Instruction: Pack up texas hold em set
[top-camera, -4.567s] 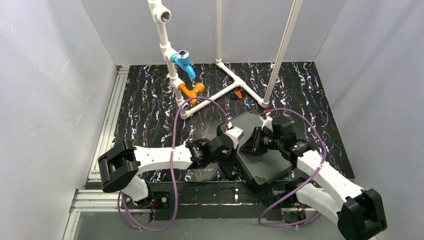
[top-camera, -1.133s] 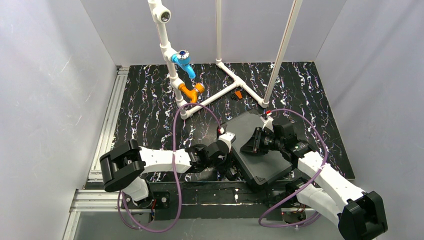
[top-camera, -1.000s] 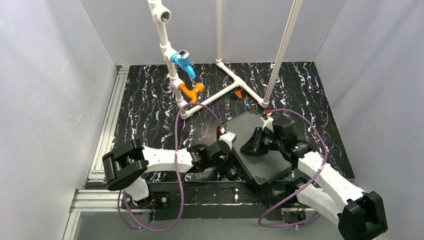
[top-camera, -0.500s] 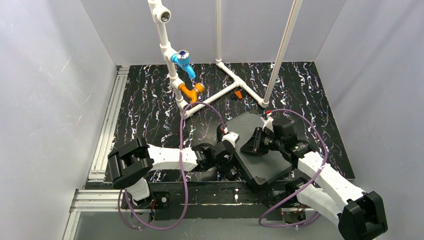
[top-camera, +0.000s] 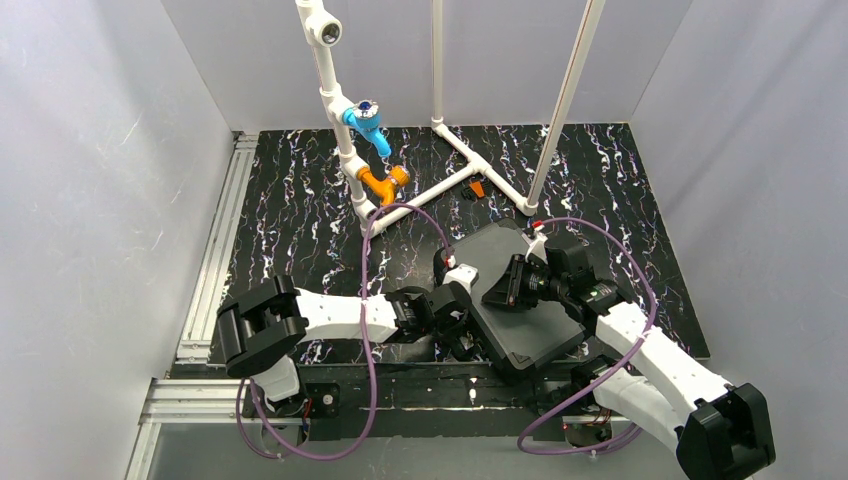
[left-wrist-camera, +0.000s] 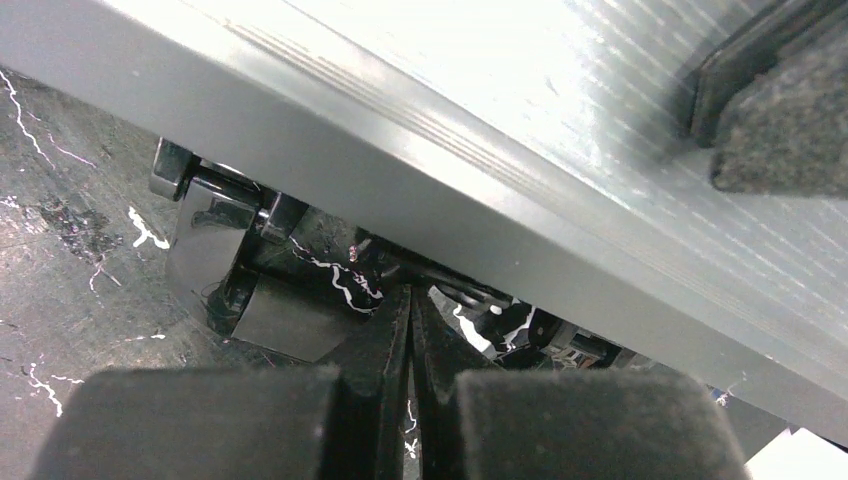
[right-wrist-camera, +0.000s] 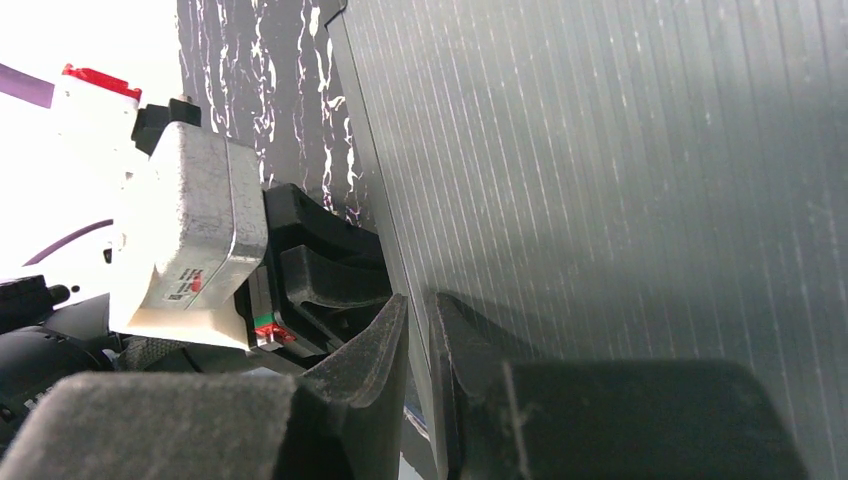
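Observation:
The black case (top-camera: 525, 305) lies closed and flat at the near middle-right of the table; chips, cards and discs are hidden. My left gripper (top-camera: 463, 338) is low at the case's near-left edge. In the left wrist view its fingers (left-wrist-camera: 411, 300) are shut together and empty, pointing under the grey ribbed case (left-wrist-camera: 480, 130), right of a glossy black latch (left-wrist-camera: 215, 255). My right gripper (top-camera: 498, 291) rests on the lid by its left edge. In the right wrist view its fingers (right-wrist-camera: 418, 325) are nearly together, one on the ribbed lid (right-wrist-camera: 620, 150), the other just past the edge.
The white pipe frame (top-camera: 345, 150) with blue and orange fittings stands at the back, its base pipes reaching toward the case. A small orange piece (top-camera: 477, 188) lies beside those pipes. An aluminium rail (top-camera: 215, 260) runs along the left. Grey walls enclose the black marbled table (top-camera: 300, 210).
My left arm has slid to the right, bringing its gripper closer in along the case's near-left edge. The right arm and the case have stayed put.

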